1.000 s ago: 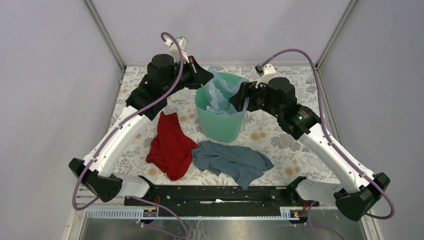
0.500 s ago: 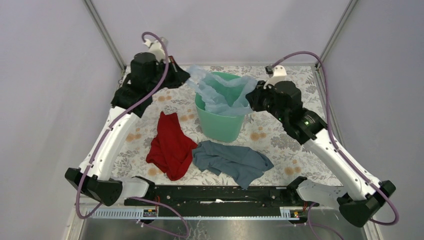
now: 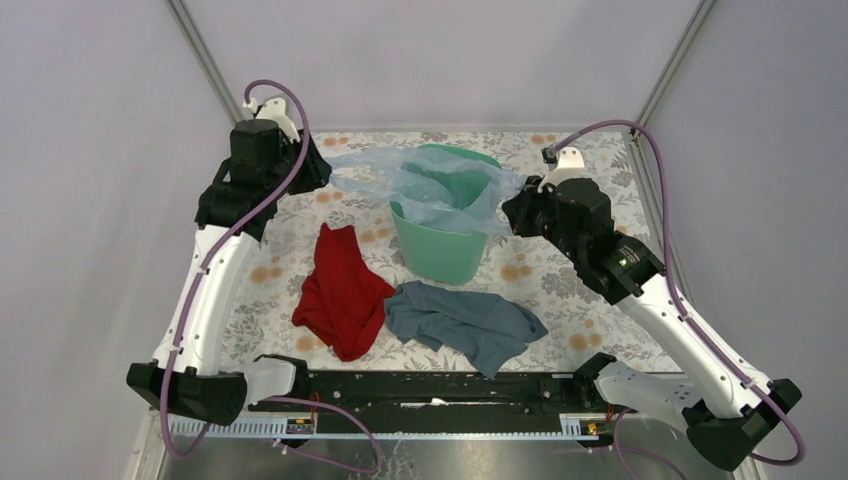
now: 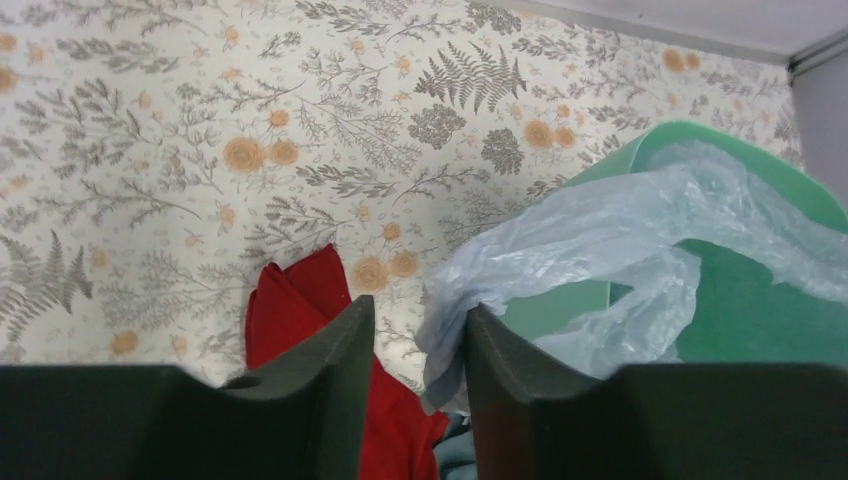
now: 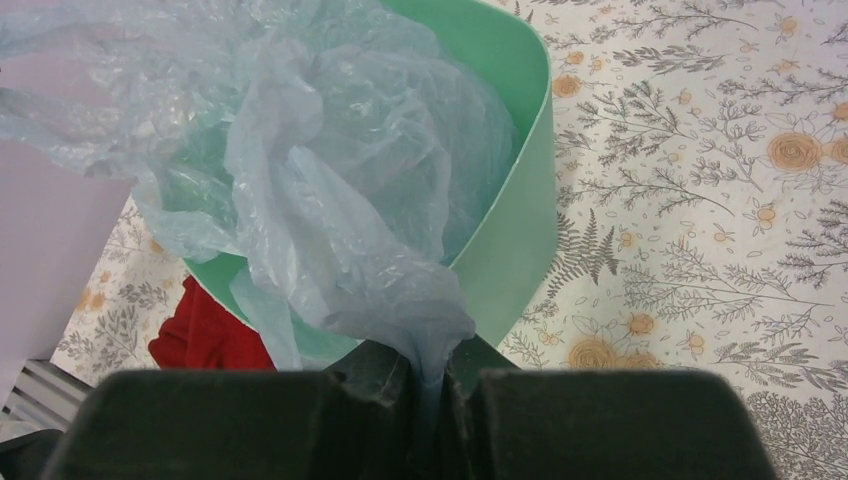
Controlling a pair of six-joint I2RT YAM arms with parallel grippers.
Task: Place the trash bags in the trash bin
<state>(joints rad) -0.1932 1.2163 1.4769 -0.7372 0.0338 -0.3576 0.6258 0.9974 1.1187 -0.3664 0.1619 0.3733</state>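
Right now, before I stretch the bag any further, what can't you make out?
- Left wrist view: the left fingers stand apart; whether the thin translucent pale-blue plastic bag is caught on one, that finger hides.
- Every view: the floor of the mint-green plastic bin, covered by the bag.
- Right wrist view: how much bag the right fingers pinch, hidden between them.
- Left wrist view: the crumpled red cloth, mostly behind the fingers.

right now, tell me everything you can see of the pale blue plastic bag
The trash bag is thin, crinkly, translucent pale-blue plastic, stretched sideways over the mint-green trash bin, partly sagging inside and draping over its rim. The right gripper is shut on a twisted corner of it. Its opposite end reaches the left gripper, whose jaws stand parted, the plastic lying against one finger; no firm pinch shows there.
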